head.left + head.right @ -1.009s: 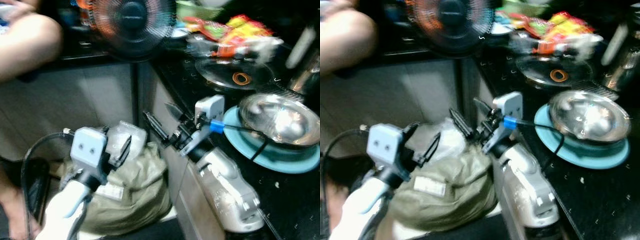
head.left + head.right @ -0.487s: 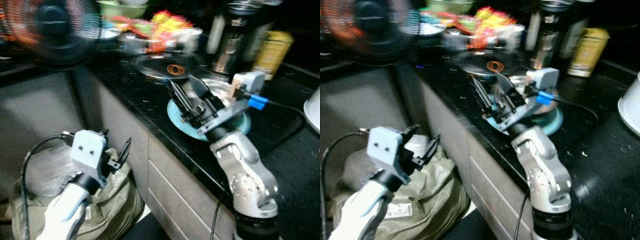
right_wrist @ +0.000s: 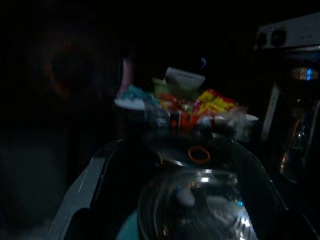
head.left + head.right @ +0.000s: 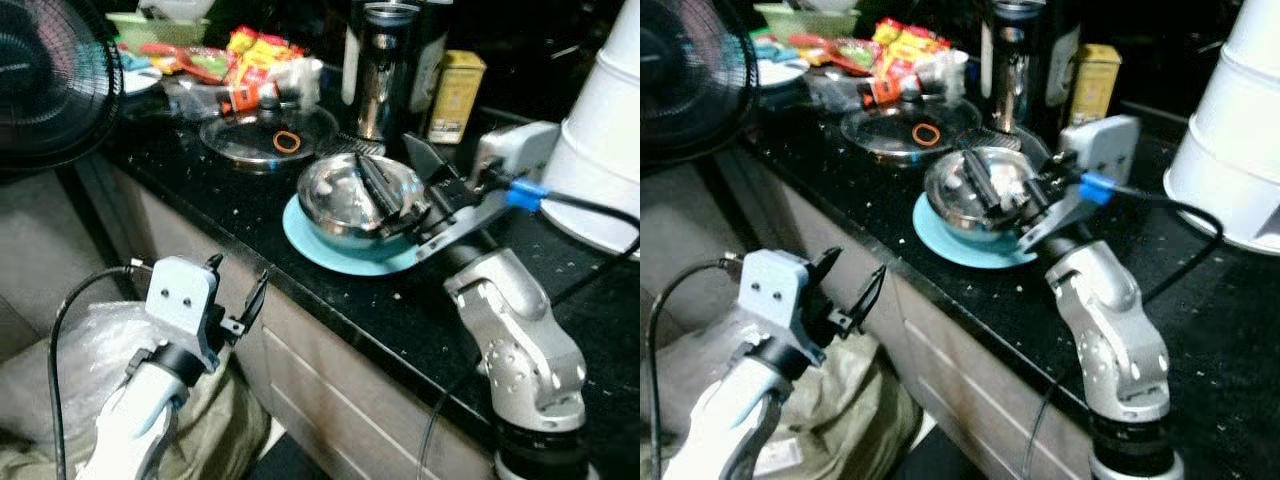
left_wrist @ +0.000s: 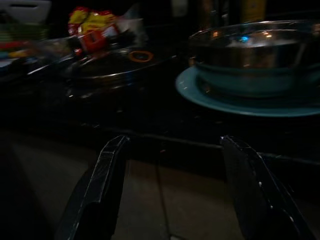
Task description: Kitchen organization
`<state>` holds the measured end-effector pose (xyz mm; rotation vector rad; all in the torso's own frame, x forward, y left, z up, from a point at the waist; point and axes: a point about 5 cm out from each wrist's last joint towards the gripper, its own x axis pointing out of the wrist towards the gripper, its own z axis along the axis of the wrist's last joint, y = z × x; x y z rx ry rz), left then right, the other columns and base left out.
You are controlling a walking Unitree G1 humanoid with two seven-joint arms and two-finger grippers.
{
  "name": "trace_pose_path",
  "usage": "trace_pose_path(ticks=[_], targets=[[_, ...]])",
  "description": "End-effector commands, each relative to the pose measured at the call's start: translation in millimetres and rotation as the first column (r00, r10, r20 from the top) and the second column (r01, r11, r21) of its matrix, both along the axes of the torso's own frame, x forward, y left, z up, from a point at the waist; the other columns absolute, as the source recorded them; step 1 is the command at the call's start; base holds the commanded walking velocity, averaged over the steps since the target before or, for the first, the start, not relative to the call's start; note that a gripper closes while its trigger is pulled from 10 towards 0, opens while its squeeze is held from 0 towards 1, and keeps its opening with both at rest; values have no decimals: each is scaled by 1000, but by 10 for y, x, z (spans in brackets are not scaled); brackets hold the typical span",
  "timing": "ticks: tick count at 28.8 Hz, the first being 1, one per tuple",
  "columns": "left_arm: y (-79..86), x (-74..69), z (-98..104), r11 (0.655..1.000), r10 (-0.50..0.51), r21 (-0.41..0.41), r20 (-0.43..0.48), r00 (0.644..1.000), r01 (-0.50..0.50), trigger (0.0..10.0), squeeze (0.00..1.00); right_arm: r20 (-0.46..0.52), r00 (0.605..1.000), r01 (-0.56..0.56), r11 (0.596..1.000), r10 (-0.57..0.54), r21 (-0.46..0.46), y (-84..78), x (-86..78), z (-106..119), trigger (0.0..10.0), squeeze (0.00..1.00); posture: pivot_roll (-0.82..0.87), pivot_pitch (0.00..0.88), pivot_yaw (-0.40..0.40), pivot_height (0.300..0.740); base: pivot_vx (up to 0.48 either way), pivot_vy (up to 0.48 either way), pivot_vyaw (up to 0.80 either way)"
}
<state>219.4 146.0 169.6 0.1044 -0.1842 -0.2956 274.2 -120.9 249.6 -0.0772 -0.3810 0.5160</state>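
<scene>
A shiny metal bowl (image 4: 355,195) sits on a light blue plate (image 4: 310,235), close to the front edge of my black bench (image 4: 420,320). My right tool (image 4: 395,190) hangs just over the bowl, at the bowl's 3 o'clock side. Its two black fingers (image 4: 375,185) are spread apart and hold nothing. I cannot tell if they touch the bowl.

At 11 o'clock from the bowl lies a glass lid (image 4: 265,135) with an orange rubber band (image 4: 287,141) on top. Past the lid is a heap of bright snack packets (image 4: 250,60). At 12 o'clock from the bowl stands a tall steel jug (image 4: 385,70), and a yellow tin (image 4: 455,95) is just beside it. A big white tub (image 4: 600,150) stands at 3 o'clock.

My left tool (image 4: 240,310) is low, in front of the bench and below its edge, at 7 o'clock from the bowl. Its fingers are open too, with nothing in them. Under it is a lumpy bag (image 4: 60,370) on the floor. A black fan (image 4: 50,80) stands at 9 o'clock
</scene>
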Motion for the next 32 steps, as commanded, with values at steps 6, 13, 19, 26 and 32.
trace_pose_path(ticks=[6,13,19,26,32], targets=[[9,-11,-7,1000,3,10,0,1000,-3,10000,0,38,997,74,957,-66,-280,31,40,-218,10000,0,58,0,-8,740,0,0,0],[9,-15,-4,1000,4,11,1,1000,-4,10000,0,54,990,144,920,-133,-366,-28,70,-337,10000,0,61,0,-10,740,0,0,0],[11,-17,-5,1000,3,12,-1,1000,-3,10000,0,18,983,176,921,-181,-348,-135,77,-399,10000,0,55,0,-7,740,0,0,0],[5,-11,-7,1000,2,12,-1,1000,-2,10000,0,-73,971,202,943,-229,-266,-179,99,-524,10000,0,56,0,-6,740,0,0,0],[5,-7,-7,1000,3,12,-2,1000,-3,10000,0,-117,961,218,949,-249,-230,-229,106,-590,0,0,58,0,-7,740,0,0,0]])
